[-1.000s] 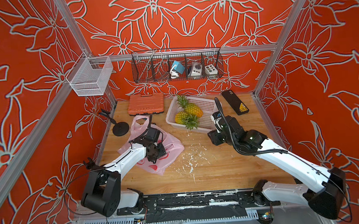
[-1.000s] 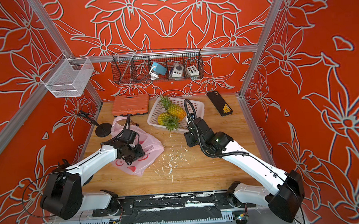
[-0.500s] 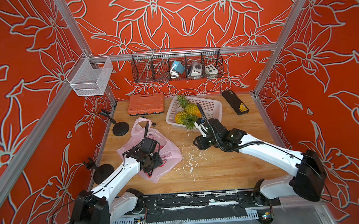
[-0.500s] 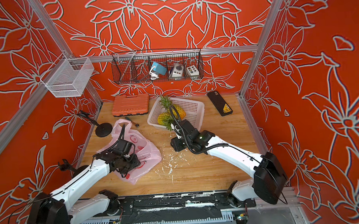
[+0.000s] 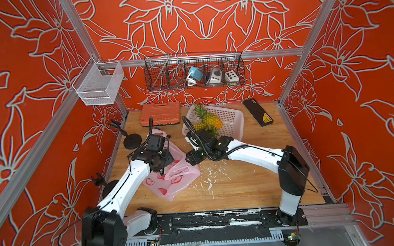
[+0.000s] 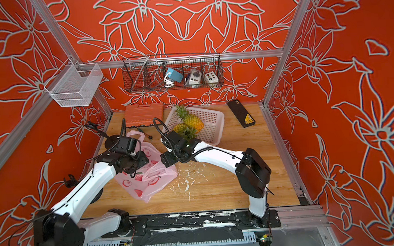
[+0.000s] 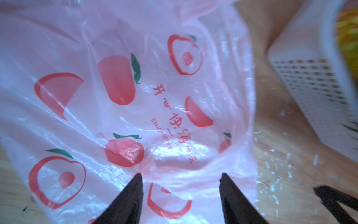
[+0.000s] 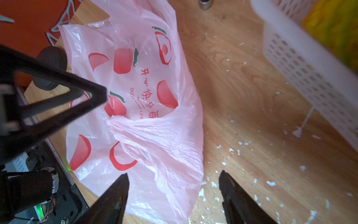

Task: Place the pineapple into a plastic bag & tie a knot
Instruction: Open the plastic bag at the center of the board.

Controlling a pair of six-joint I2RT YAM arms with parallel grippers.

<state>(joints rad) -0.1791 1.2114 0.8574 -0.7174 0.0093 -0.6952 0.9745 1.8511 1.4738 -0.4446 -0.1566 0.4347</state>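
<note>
On the left of the table (image 5: 242,186), the bag (image 5: 171,181) lies flat and limp, empty, its handles untied. The left tool (image 7: 180,186) hovers low over the bag's middle with jaws spread, gripping nothing, with the film lying below the tips. Just right of it, the right tool (image 8: 173,186) hangs over the bag's right edge, jaws also apart and empty. Farther right and toward the far side, two pineapples (image 5: 209,122) sit in the white basket (image 5: 233,123), not yet touched. The risks, as I judge them: either tool may pinch both layers of the thin film together, so the mouth never opens; the film may tear or slide on the wood; and with both arms so close, they could collide.
</note>
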